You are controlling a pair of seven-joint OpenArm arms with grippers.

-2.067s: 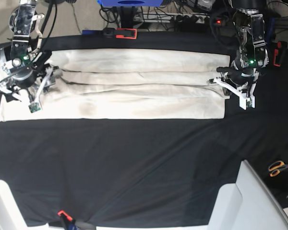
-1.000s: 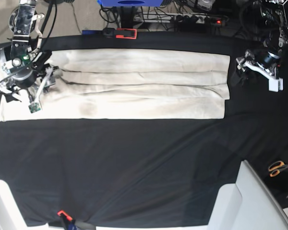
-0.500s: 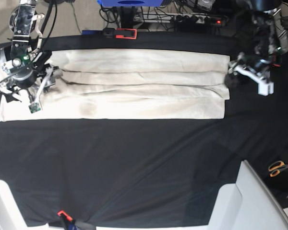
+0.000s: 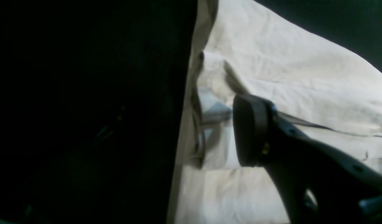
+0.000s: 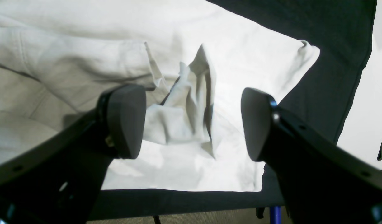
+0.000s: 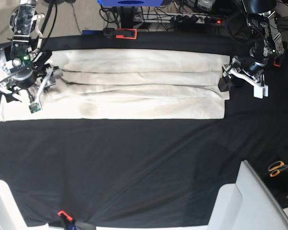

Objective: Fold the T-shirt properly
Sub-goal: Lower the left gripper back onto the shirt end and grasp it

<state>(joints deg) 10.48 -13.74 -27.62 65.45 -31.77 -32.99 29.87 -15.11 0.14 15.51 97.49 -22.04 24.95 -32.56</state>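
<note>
The cream T-shirt lies as a long folded band across the far half of the black-covered table. My left gripper is at the band's right end, jaws apart. In the left wrist view one dark finger hovers over the layered shirt edge; the other finger is lost in the dark. My right gripper is open over the band's left end. In the right wrist view its fingers straddle a crumpled flap of the shirt without pinching it.
Orange-handled scissors lie at the right edge. A white box-like thing stands at the front right. A red and black clamp sits on the far table edge, an orange one on the near edge.
My left arm has swung in from the far right and down to the shirt's right end. The right arm and the shirt have not moved.
</note>
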